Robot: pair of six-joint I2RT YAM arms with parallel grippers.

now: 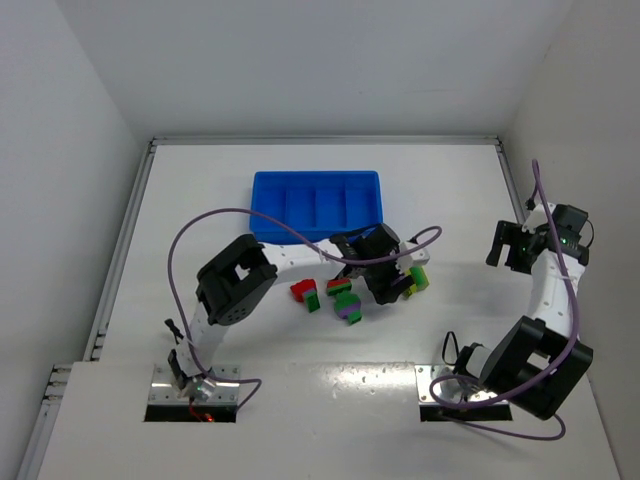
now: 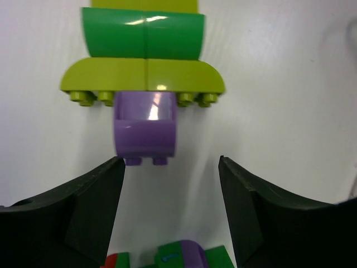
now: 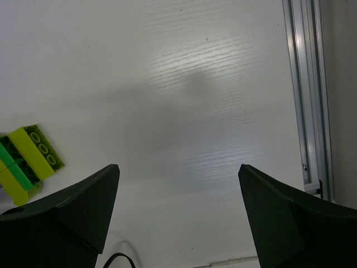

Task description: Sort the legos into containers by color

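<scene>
Left end effector [image 2: 170,165] open, purple brick [image 2: 146,132] just beyond; right end effector [image 3: 178,171] wide near table rail [image 3: 305,84].

We see a white table [image 1: 200,200]. Just ahead of the left fingers [image 2: 72,212], in line with the gap between them, 1 mixed stack [image 2: 144,84] of purple, yellow-green and green bricks lies flat on it. Behind these fingers lie 3 more pieces: 2 red and green pieces [image 1: 306,292] and a green and purple stack [image 1: 346,301]. The blue tray [image 1: 316,177] stands near the left fingers, towards the far wall. Under the right fingers [image 3: 61,212] the table is bare, with the mixed stack to their left.
</scene>
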